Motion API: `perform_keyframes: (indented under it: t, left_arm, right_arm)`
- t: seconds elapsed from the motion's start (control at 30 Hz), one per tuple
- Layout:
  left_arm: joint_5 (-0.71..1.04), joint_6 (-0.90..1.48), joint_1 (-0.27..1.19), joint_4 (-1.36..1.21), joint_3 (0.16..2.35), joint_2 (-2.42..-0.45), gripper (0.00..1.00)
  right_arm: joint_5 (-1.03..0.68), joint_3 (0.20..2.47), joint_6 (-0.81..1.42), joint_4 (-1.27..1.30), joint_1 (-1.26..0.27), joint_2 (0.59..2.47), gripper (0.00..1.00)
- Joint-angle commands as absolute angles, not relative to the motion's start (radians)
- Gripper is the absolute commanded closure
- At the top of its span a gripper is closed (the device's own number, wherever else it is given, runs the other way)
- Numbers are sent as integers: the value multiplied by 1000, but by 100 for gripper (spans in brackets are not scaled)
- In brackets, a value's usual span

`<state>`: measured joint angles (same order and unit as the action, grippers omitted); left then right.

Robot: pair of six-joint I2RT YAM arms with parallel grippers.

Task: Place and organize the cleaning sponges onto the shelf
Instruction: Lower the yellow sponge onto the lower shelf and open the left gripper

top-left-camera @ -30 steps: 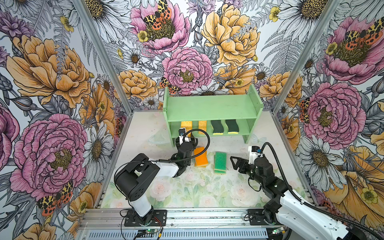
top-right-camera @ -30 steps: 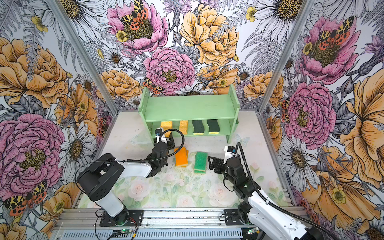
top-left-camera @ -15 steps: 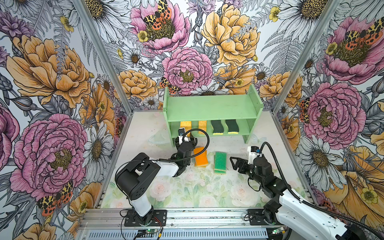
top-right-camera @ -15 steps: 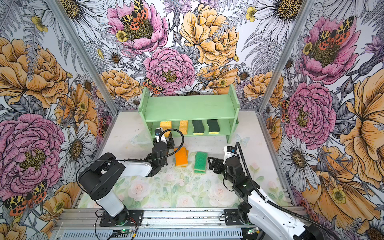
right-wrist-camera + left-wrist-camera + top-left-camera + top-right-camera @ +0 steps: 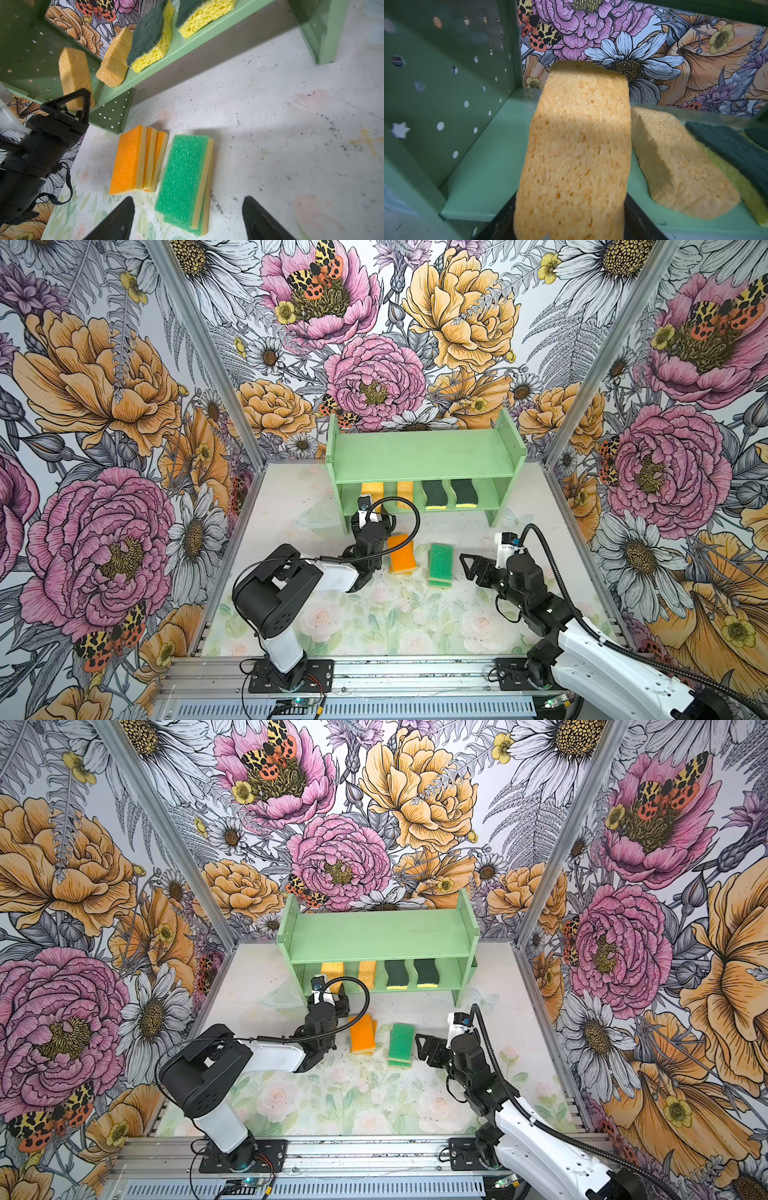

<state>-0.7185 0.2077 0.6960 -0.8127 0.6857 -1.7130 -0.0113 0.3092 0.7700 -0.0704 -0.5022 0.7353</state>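
Pinching a porous yellow sponge (image 5: 575,155) in my left gripper (image 5: 82,101), a grip only the wrist views show, shelf (image 5: 488,166) just ahead; my right gripper (image 5: 188,200) gapes wide, green sponges (image 5: 182,172) just ahead.

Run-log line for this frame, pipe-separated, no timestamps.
left hand: shut on porous yellow sponge, at pale green wooden shelf lower tier | right hand: open, beside green-topped foam sponges on table | shelved: three sponges
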Motion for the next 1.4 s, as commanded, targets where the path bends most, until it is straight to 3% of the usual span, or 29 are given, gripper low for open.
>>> perform_keyframes:
  t: [0.0,1.37]
  left_arm:
    - [-732,186,686,-840,706,-1718,36]
    - [-727,186,660,-863,697,-1749,31]
  right_arm:
    - [1,305,772,-53,-497,730,17]
    - [0,300,778,-55,-497,718,17]
